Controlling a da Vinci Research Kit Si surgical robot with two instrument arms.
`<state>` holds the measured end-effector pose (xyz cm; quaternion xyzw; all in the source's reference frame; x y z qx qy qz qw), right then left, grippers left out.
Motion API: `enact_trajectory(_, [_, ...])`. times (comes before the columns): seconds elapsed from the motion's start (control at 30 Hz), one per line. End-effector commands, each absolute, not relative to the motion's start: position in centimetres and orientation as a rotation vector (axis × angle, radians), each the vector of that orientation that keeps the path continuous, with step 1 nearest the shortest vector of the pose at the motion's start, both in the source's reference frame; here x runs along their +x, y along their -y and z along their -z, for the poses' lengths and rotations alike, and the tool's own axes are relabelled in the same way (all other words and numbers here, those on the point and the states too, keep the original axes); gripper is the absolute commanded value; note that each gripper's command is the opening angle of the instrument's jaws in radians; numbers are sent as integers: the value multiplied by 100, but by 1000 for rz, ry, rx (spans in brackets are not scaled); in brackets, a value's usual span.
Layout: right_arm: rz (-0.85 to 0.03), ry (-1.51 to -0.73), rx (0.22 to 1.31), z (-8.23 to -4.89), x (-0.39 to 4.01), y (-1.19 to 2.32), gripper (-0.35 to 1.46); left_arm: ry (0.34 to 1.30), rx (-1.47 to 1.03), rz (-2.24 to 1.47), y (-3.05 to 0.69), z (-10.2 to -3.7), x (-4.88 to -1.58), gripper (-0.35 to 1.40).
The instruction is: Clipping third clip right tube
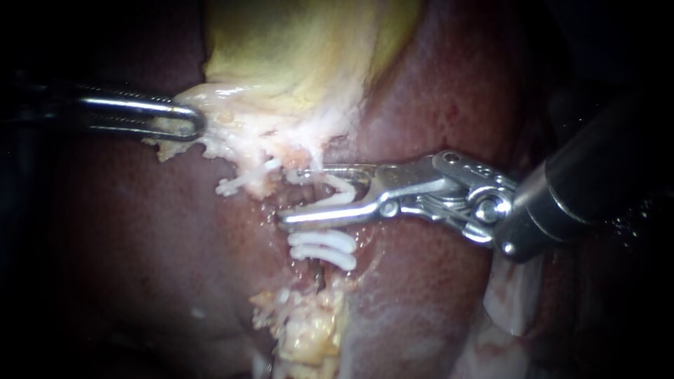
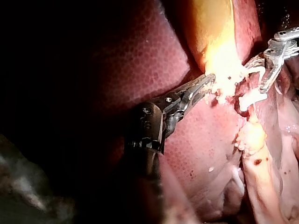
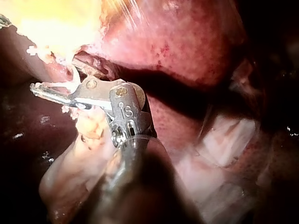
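My right instrument (image 1: 291,195) comes in from the right, its two jaws standing apart with a white clip (image 1: 338,188) held between them, across the tube just under the gallbladder's ragged pale edge. Two white clips (image 1: 323,249) sit side by side right below its lower jaw. A further white clip (image 1: 237,182) lies to the left. My left instrument (image 1: 188,123) is shut on the pale edge of the yellow gallbladder (image 1: 295,49). The left wrist view shows its jaws (image 2: 209,81) biting that tissue. In the right wrist view, the right instrument (image 3: 39,91) holds the clip.
Dark red liver (image 1: 140,245) surrounds the site on both sides. A lump of yellowish fatty tissue (image 1: 309,330) lies below the two clips. Pale membrane (image 1: 512,295) lies under the right instrument's shaft.
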<state>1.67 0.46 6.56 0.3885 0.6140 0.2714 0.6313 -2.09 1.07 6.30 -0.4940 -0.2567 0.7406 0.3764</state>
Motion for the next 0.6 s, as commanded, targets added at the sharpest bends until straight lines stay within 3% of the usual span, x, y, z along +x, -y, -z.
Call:
enact_trajectory(0.03, [-615,-1402,904,-653,166,-45,45,657,-1264,-1894,-107,-630,-209,-35])
enact_trajectory(0.2, [-609,-1402,919,-642,165,-48,42,657,-1264,-1894,-107,-630,-209,-35])
enact_trajectory(0.33, [-633,-1391,945,-638,160,-52,28,657,-1264,-1894,-107,-630,-209,-35])
enact_trajectory(0.6, [-662,-1380,961,-638,156,-54,-23,657,-1264,-1894,-107,-630,-209,-35])
